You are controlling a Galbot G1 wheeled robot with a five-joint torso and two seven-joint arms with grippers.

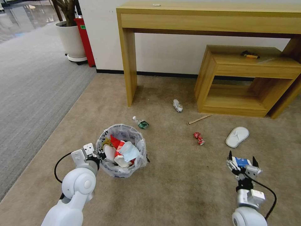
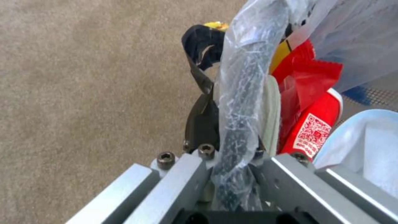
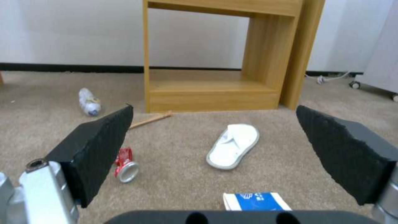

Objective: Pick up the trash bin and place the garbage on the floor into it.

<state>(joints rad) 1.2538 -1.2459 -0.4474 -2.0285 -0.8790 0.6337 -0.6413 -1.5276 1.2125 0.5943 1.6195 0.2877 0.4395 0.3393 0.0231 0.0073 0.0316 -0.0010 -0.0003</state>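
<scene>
While the left tool (image 1: 97, 154) pinches the trash bin (image 1: 122, 171) rim, the spread right tool (image 1: 242, 159) straddles a blue-white packet (image 3: 257, 201).

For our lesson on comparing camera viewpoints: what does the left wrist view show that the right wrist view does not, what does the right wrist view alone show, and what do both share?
Left wrist view alone: the left gripper shut on the bag-lined rim of the trash bin, with a red wrapper inside.

Right wrist view alone: the right gripper open above a blue-white packet, with a white slipper, crushed red can, small bottle, wooden stick and low wooden shelf.

Both: the floor, beige carpet.
</scene>
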